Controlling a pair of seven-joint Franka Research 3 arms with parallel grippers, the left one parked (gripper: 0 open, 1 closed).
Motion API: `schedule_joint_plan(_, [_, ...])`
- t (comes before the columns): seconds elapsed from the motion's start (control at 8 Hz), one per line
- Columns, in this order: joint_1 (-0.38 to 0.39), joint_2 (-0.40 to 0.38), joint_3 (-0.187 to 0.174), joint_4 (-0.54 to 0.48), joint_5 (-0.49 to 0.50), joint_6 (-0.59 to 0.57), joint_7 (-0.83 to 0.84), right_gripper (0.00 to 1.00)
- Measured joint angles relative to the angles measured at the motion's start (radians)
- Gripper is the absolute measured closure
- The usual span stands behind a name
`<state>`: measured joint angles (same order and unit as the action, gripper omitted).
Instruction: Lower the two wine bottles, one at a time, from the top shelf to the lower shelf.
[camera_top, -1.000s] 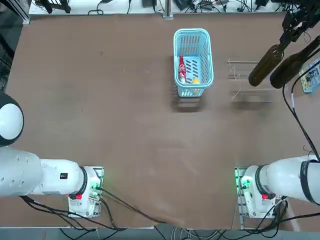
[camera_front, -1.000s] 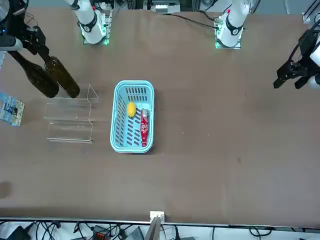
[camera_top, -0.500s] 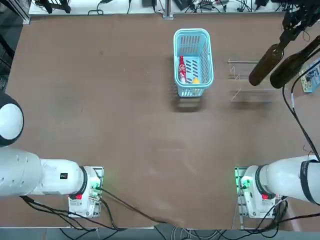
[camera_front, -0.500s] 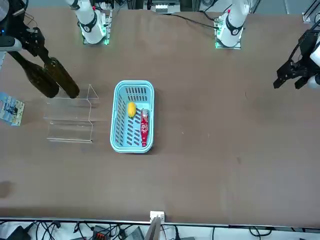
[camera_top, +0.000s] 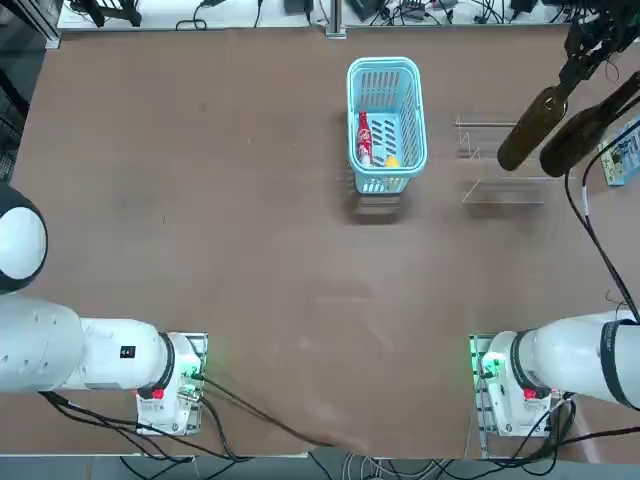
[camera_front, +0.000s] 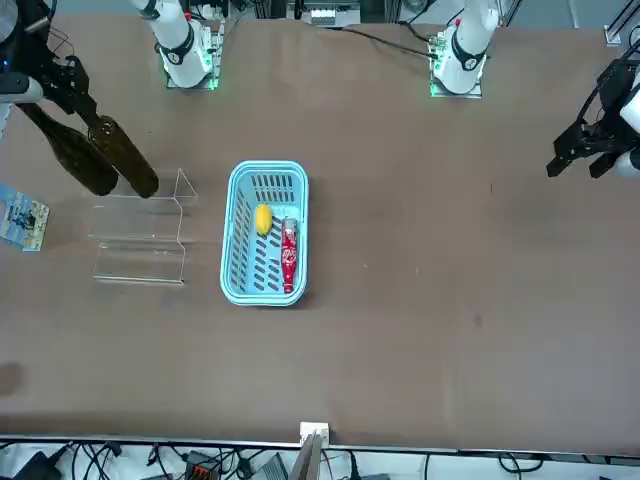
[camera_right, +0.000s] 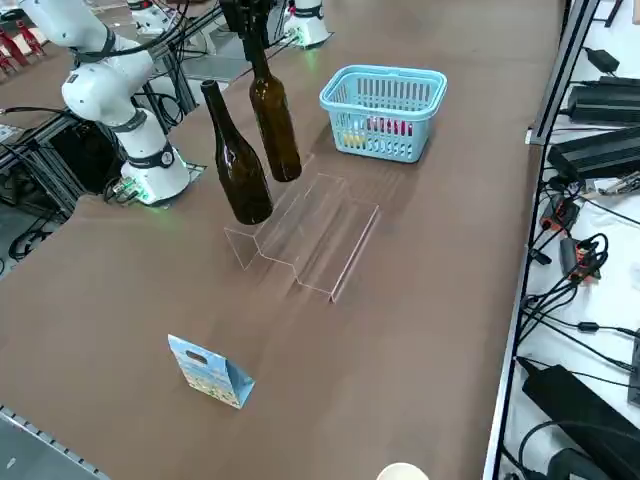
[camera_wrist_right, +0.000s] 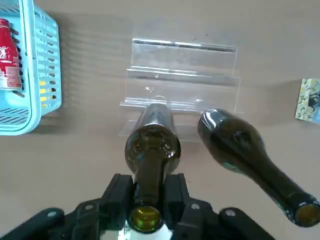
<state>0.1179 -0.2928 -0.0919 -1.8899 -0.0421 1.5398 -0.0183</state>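
Two dark olive-brown wine bottles stand upright on the upper step of the clear acrylic rack (camera_right: 310, 235) at the table's far right. My right gripper (camera_wrist_right: 148, 192) is shut on the neck of the bottle nearer the basket (camera_wrist_right: 152, 145), also seen from above (camera_top: 528, 125) and from the side (camera_right: 275, 130). The other bottle (camera_right: 235, 160) stands free beside it, untouched. The lower shelf (camera_right: 335, 240) holds nothing. In the front view the gripper (camera_front: 80, 95) sits above the held bottle (camera_front: 125, 155).
A light-blue mesh basket (camera_top: 386, 120) with a red-labelled item and a yellow thing stands left of the rack. A small printed paper bag (camera_right: 210, 372) stands by the table's right edge. Cables run along the far edge.
The gripper and the held bottle have barely shifted; nothing else has moved.
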Motion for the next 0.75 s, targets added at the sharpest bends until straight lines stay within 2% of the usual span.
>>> schedule_joint_plan(0.25, [0.0, 0.031, 0.0, 0.035, 0.0, 0.014, -0.034, 0.62])
schedule_joint_plan(0.5, [0.0, 0.109, -0.006, 0.129, 0.0, 0.015, -0.091, 0.62])
schedule_joint_plan(0.75, [-0.001, 0.192, -0.026, 0.222, 0.0, 0.015, -0.146, 0.62])
